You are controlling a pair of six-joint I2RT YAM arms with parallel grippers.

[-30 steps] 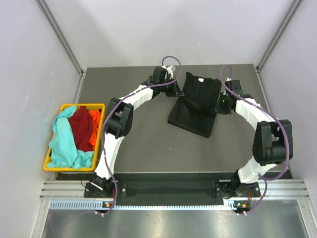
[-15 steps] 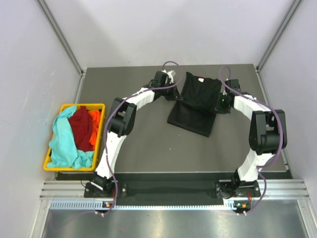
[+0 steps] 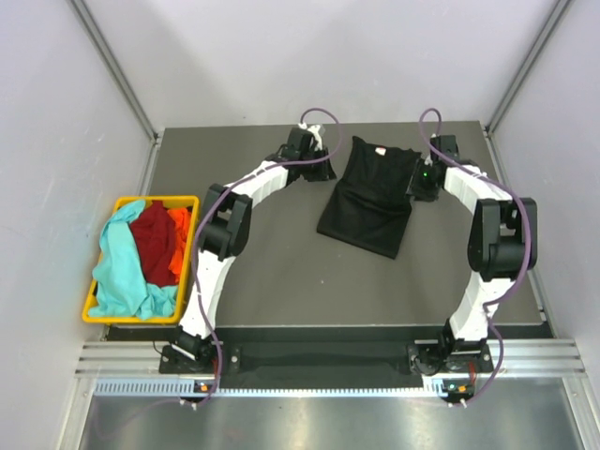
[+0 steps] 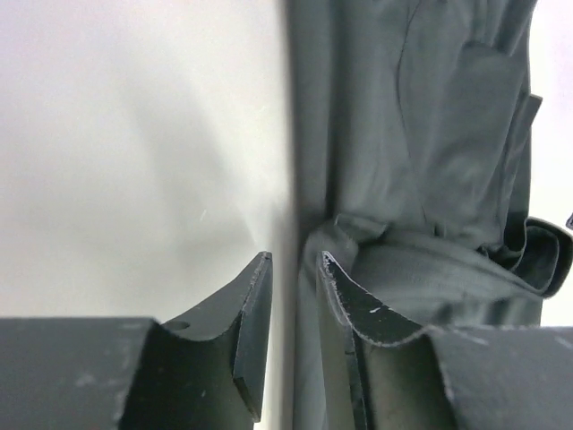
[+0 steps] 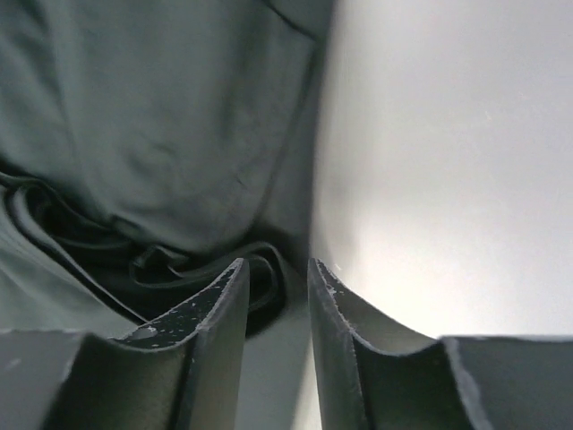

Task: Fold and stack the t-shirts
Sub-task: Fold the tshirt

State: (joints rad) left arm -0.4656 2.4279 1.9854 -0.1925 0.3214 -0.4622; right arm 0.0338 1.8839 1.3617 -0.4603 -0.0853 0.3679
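The black soft cloth t-shirt (image 3: 370,197) lies partly folded at the far middle of the dark grey desk (image 3: 281,272), one gripper at each of its side edges. The left gripper (image 4: 295,260) and right gripper (image 5: 277,266) each show a narrow gap with no cloth between the fingers. This looks like a point between folds on the first shirt. The next move probably calls for fresh grasps on the free edges. The teal, red and orange t-shirts (image 3: 141,253) sit in the yellow plastic basket (image 3: 192,200).
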